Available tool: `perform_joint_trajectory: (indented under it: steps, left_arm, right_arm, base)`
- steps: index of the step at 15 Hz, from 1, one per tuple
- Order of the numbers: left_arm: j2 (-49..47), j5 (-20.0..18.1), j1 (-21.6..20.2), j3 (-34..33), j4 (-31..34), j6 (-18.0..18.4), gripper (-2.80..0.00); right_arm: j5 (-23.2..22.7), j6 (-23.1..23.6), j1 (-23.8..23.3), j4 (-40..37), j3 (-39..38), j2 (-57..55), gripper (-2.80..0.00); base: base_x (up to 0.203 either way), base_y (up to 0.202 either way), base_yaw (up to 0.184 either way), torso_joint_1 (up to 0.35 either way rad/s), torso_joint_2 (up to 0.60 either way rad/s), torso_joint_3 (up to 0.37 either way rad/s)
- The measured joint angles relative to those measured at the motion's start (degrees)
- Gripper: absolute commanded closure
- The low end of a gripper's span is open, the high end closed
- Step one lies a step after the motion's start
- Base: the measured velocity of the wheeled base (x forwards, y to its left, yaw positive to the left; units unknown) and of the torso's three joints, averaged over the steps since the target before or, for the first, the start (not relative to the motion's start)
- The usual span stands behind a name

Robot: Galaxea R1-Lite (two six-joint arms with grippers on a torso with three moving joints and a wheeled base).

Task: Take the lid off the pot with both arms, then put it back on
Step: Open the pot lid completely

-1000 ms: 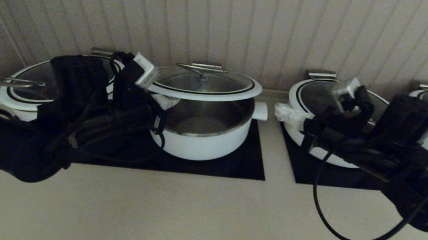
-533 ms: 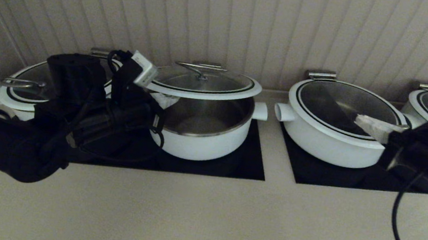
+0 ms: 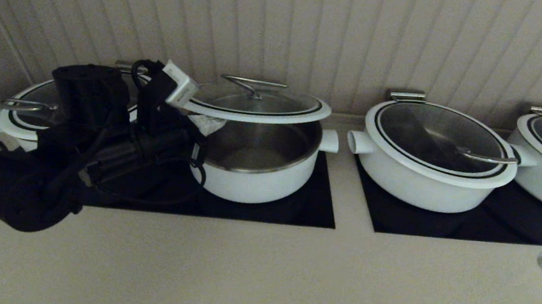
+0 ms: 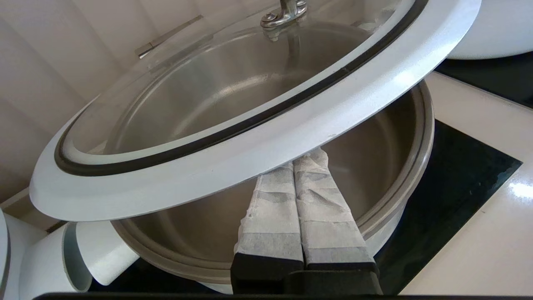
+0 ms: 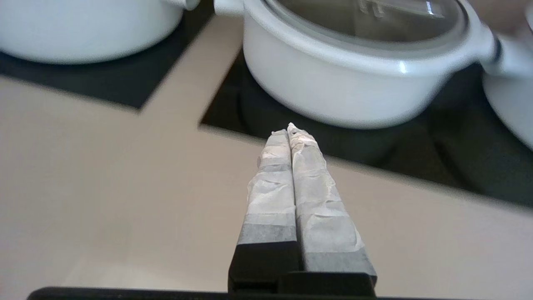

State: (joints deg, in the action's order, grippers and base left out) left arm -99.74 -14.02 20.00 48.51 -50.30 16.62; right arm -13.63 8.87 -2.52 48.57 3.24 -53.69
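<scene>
Now lid (image 3: 256, 104) propped above pot (image 3: 256, 168) on left end effector (image 4: 306, 164), pressed together under left rim; right end effector (image 5: 288, 133), pressed together, well apart near right.

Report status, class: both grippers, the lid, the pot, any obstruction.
Left gripper shut, wedged under the lid, propping it tilted above the pot. Right gripper shut, empty, over the counter. Nothing obstructing.

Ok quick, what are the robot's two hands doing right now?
Left gripper: shut, fingers together, propping up the white-rimmed round glass lid from underneath.
Right gripper: shut, holding nothing, above the beige counter.
</scene>
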Motion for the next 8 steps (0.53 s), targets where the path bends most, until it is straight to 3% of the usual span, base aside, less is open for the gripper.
perform_joint_trajectory:
  steps: [3,8]
  left_arm:
    - [0.4,0.0,0.0,0.0,0.0,0.0,0.0]
    - [0.7,0.0,0.0,0.0,0.0,-0.1,0.0]
  right_arm:
    - [2.4,0.1,-0.3,-12.3,-2.3,13.5,0.0]
    - [9.1,-1.2,1.0,-42.7,-1.7,42.7,0.0]
  base:
    - [0.0,0.0,0.0,0.0,0.0,0.0]
    - [0.0,0.0,0.0,0.0,0.0,0.0]
